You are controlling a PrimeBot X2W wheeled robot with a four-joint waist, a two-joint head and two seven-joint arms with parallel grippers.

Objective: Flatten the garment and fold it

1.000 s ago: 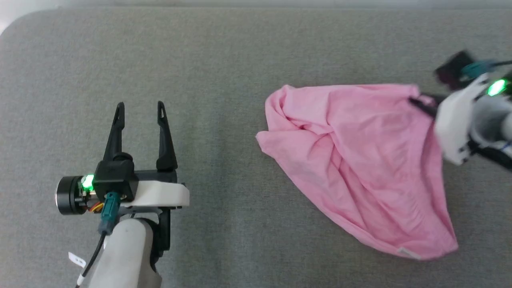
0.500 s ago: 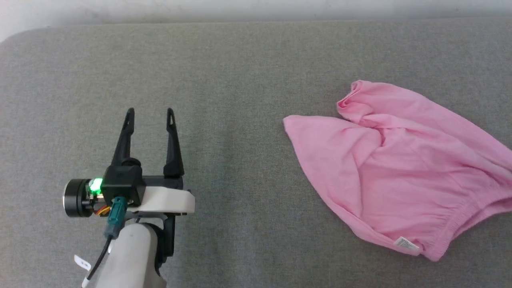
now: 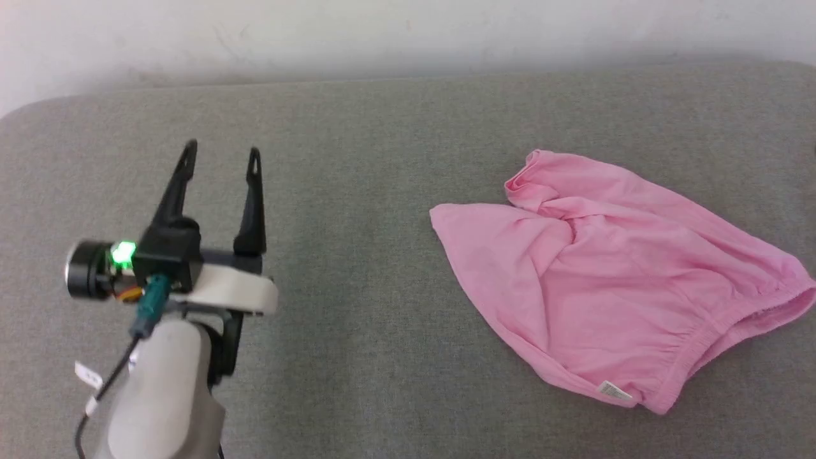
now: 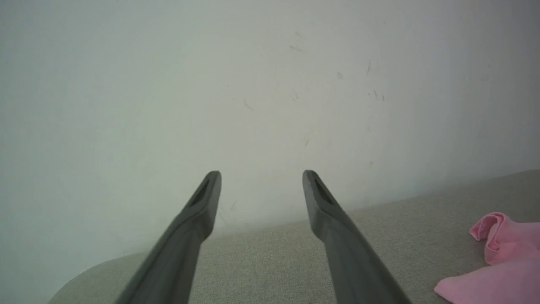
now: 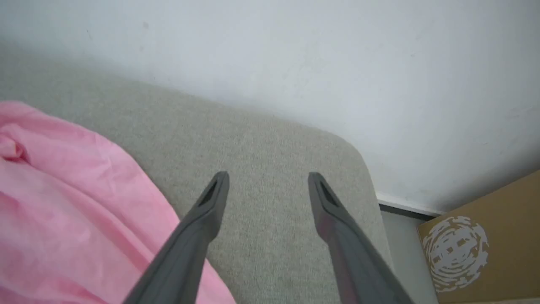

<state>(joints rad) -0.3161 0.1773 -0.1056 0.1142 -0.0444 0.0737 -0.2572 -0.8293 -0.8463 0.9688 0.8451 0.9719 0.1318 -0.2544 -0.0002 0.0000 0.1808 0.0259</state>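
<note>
The garment (image 3: pixel 612 280) is a bright pink pair of shorts lying rumpled on the right half of the grey surface, its gathered waistband toward the lower right and a small white label (image 3: pixel 615 391) at its near edge. A fold bunches at its top left corner. My left gripper (image 3: pixel 220 151) hovers open and empty far to the left of it; the left wrist view catches the garment (image 4: pixel 502 261) at its lower right. In the right wrist view my right gripper (image 5: pixel 268 178) stands open and empty above the grey surface, with the garment (image 5: pixel 71 202) to its left.
The grey padded surface (image 3: pixel 357 191) ends at a pale wall (image 3: pixel 382 32) along the back, with rounded corners. Past the surface's right end, the right wrist view shows a brown cardboard box (image 5: pixel 481 245) on the floor.
My right gripper has let go of the garment's corner and left the head view. The garment now lies spread lower with waistband and label showing. The head camera has tilted up, bringing the wall in.
</note>
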